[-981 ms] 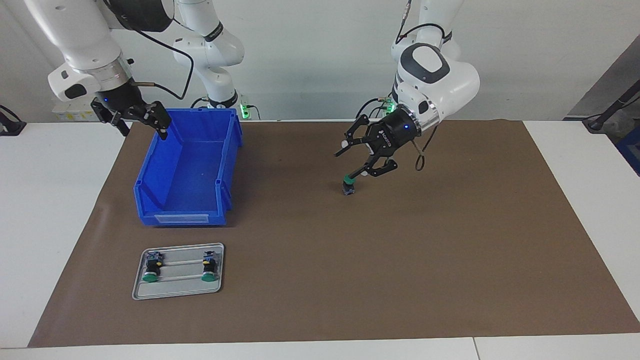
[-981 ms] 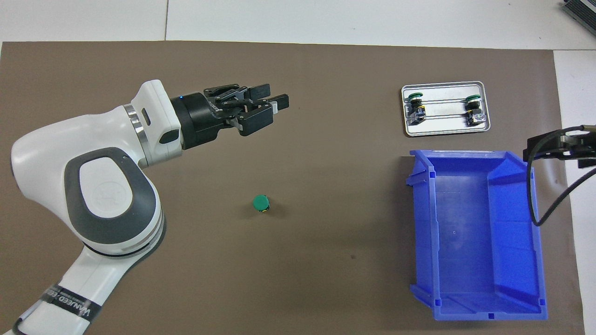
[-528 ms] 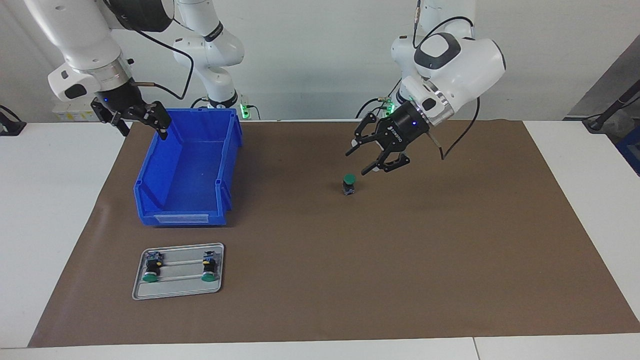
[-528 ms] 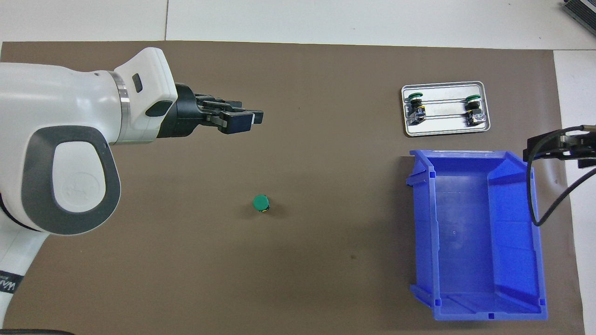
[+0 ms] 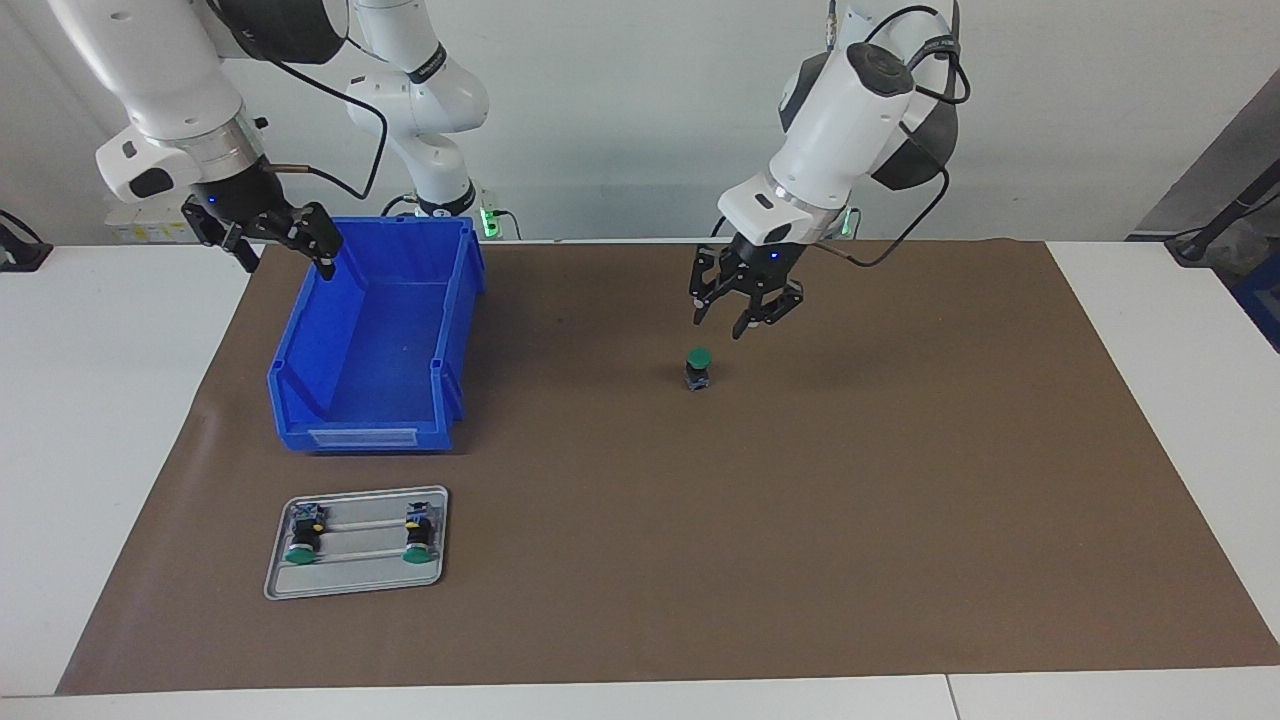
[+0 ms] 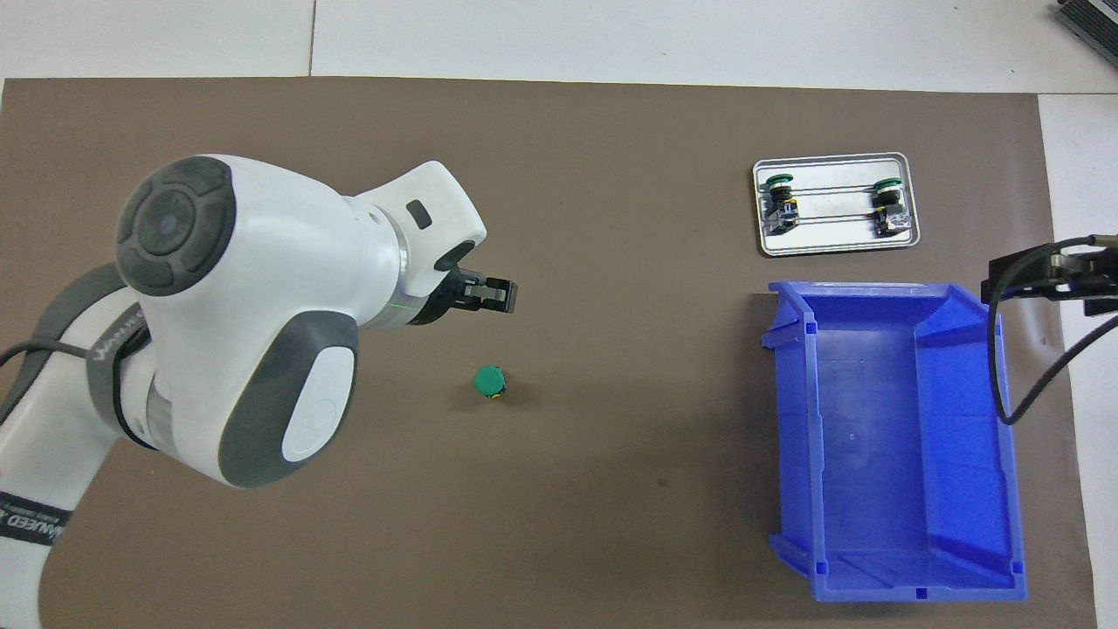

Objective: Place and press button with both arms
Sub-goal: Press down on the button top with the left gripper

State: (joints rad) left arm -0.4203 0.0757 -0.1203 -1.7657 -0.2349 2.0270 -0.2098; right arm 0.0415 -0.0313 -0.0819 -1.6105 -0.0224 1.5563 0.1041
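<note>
The button (image 5: 698, 368) stands upright on the brown mat, green cap up, with nothing touching it; it also shows in the overhead view (image 6: 490, 382). My left gripper (image 5: 720, 326) hangs in the air well above the button, pointing down, open and empty; it shows in the overhead view too (image 6: 494, 295). My right gripper (image 5: 287, 262) is open and empty, and waits over the blue bin's (image 5: 455, 330) end nearest the tray; part of it shows in the overhead view (image 6: 1044, 278).
The blue bin (image 6: 790, 419) is empty and lies toward the right arm's end. A grey metal tray (image 5: 360, 578) lies farther from the robots than the bin and holds two identical green-capped buttons (image 5: 300, 540) (image 5: 418, 538). The tray also shows in the overhead view (image 6: 834, 243).
My left gripper came down toward the button and turned from slanted to pointing mostly down. The button stayed in place. The right arm has not moved.
</note>
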